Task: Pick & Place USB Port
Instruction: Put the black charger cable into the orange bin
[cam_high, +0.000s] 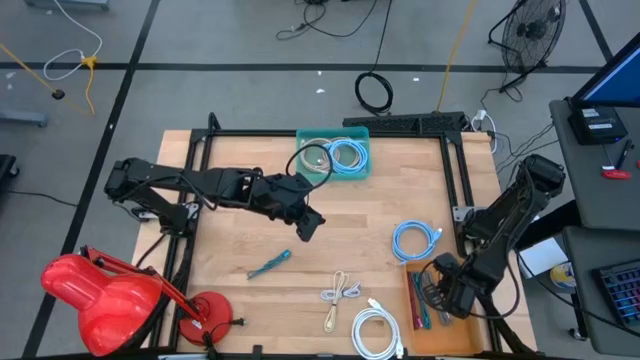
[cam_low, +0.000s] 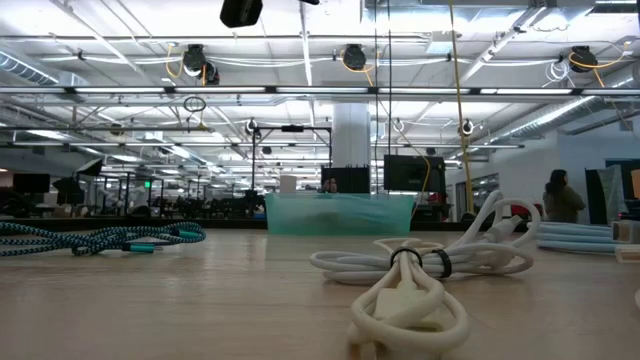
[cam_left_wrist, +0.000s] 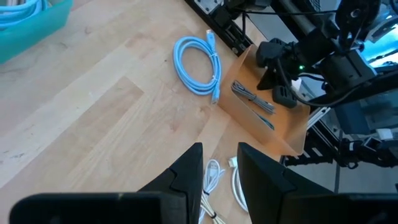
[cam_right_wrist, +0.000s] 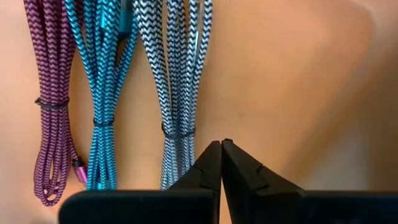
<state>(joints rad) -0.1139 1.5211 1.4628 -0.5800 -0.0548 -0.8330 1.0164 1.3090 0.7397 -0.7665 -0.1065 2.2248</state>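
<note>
A brown box (cam_high: 428, 318) at the table's near right holds three tied braided cables: purple (cam_right_wrist: 53, 99), teal (cam_right_wrist: 102, 93) and black-and-white (cam_right_wrist: 180, 81). My right gripper (cam_right_wrist: 221, 144) points down into the box. It is shut, with its tips beside the black-and-white cable's tie. My left gripper (cam_left_wrist: 219, 163) hovers above the table's middle (cam_high: 310, 228), open with nothing between its fingers. A teal braided cable (cam_high: 270, 263) lies loose on the wood. My right gripper's shut fingertips (cam_right_wrist: 211, 155) stand at the edge of the black-and-white cable (cam_right_wrist: 186, 134), coming from above. I cannot tell whether they touch it. Nothing shows between the fingers.
A teal tray (cam_high: 360, 165) with coiled cables stands at the far edge. On the table lie a light blue coil (cam_high: 415, 240), a white coil (cam_high: 378, 330) and a cream cable (cam_high: 338, 295). A red lamp (cam_high: 95, 295) stands at the near left. Black frame rails (cam_high: 455, 185) border the table.
</note>
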